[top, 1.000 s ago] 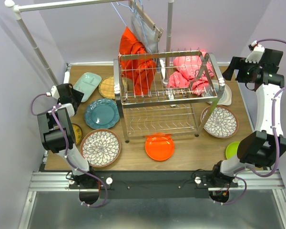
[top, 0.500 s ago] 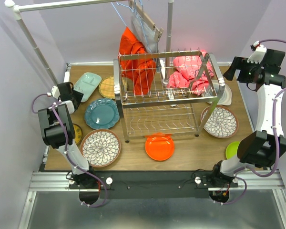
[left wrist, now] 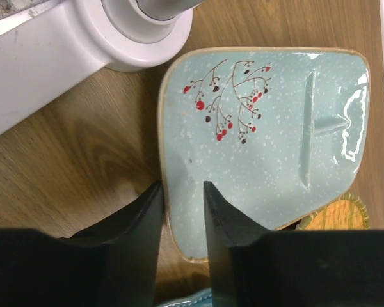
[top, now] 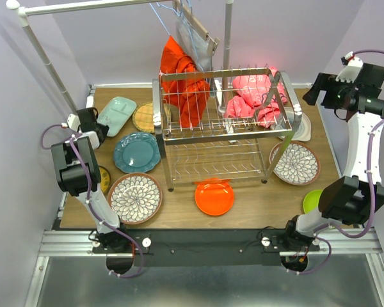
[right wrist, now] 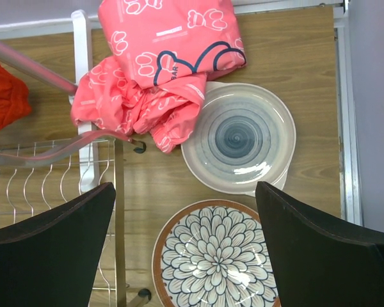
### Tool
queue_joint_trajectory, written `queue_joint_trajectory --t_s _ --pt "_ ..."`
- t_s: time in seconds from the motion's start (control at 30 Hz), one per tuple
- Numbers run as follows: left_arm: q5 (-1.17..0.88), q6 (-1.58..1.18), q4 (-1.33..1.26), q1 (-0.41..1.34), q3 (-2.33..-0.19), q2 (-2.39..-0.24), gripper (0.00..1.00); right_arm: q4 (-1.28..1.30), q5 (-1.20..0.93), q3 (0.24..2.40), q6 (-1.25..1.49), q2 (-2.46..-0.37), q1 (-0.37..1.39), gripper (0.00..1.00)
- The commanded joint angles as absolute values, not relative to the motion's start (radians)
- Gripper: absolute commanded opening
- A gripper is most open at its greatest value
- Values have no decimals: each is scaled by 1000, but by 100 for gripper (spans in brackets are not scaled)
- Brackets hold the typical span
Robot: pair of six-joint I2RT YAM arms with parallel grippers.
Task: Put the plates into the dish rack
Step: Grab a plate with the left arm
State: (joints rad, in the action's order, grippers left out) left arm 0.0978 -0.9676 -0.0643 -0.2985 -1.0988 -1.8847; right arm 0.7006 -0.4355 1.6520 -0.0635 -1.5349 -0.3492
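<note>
Wooden table (left wrist: 64, 166) carries the mint plate (left wrist: 262, 134) flat, its rim between the 2 narrowly parted fingers (left wrist: 137, 230) of my left claw (left wrist: 181, 192). My right claw (right wrist: 185, 192) hangs spread wide above the white plate (right wrist: 238, 137), just right of the dish rack (top: 227, 134).

Wooden table (top: 259, 199) under plates (top: 136, 152), dish rack (top: 227, 135), cloth (right wrist: 160, 57).

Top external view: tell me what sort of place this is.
Likely a robotics lab cell staged for household chores, not a real kitchen: a wooden table with two robot arms at its edge, a chrome dish rack among loose plates, and a white clothes rail behind.
</note>
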Motion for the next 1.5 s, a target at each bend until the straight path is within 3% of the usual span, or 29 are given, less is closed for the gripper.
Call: queue_joint_trajectory --t_s 0.0,0.33,1.13,1.47 --pt "138 -951 -61 -293 -1120 -1902 34 704 -459 1701 -46 -1509 -362 100" --pt "74 -939 -141 -293 -1069 -1873 0 718 -466 1744 -38 -1508 -367 100" --pt "49 -1083 -308 -298 -704 -1641 0 735 -500 1784 -31 -1514 -370 100" --pt "40 -1083 -268 -298 -742 -1670 35 736 -497 1790 -23 -1509 -370 100"
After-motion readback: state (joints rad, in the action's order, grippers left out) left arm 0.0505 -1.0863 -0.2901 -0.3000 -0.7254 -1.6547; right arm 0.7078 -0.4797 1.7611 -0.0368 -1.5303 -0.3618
